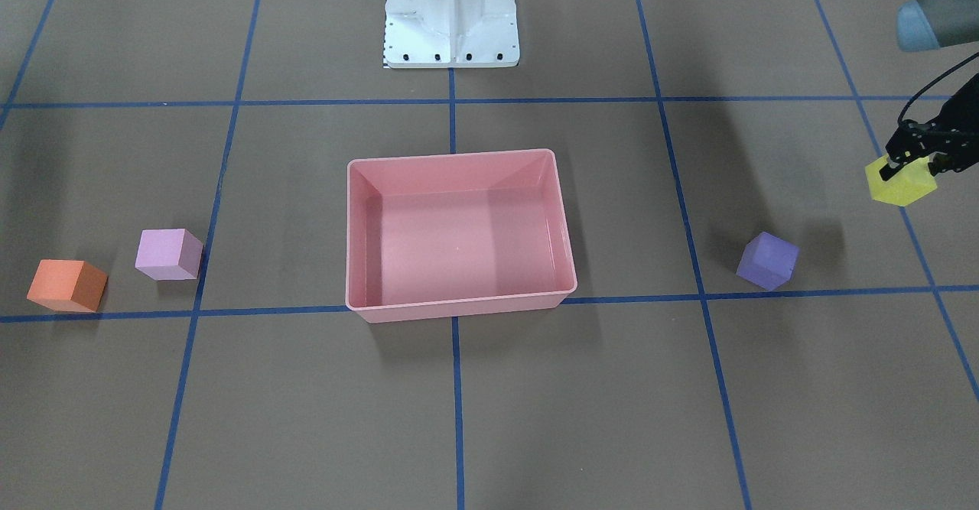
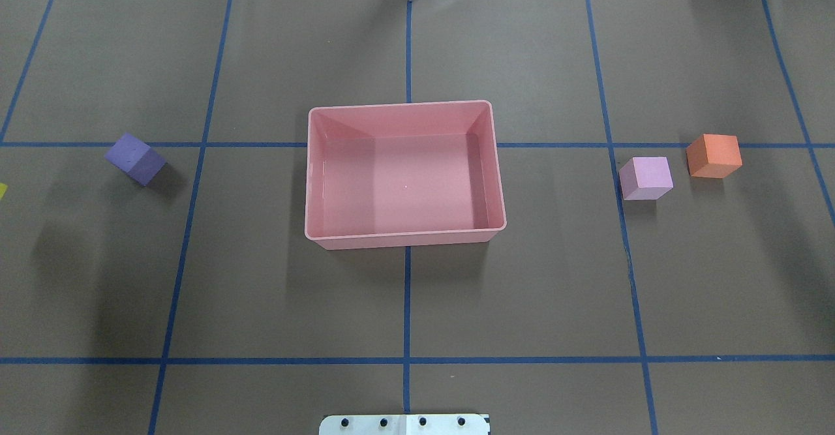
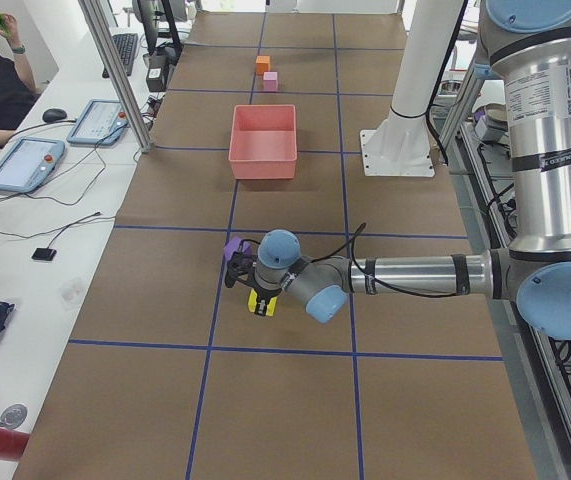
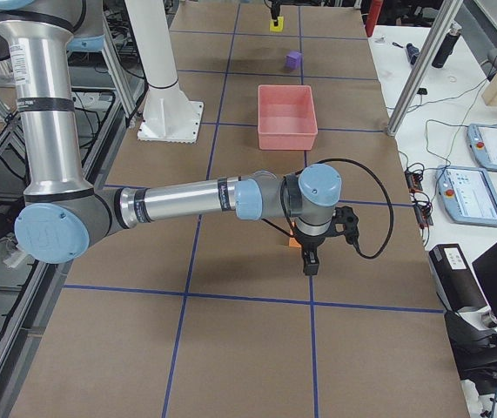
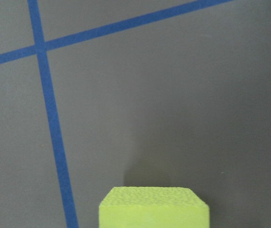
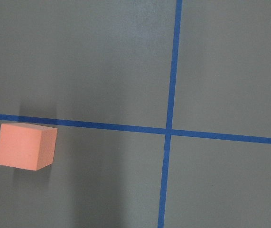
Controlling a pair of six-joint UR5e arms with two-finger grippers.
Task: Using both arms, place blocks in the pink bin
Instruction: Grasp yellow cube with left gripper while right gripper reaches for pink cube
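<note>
Yellow block (image 5: 153, 206) clamped in L gripper (image 1: 912, 163), well to robot's left of pink bin (image 1: 459, 305); R gripper (image 4: 309, 261) near orange block (image 6: 26, 146), open/closed state cannot be told.

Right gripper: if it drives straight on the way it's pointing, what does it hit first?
Probably bare table by the blue tape cross. The right gripper points down; its wrist view shows the orange block off to one side, not in line. Height unclear.
</note>
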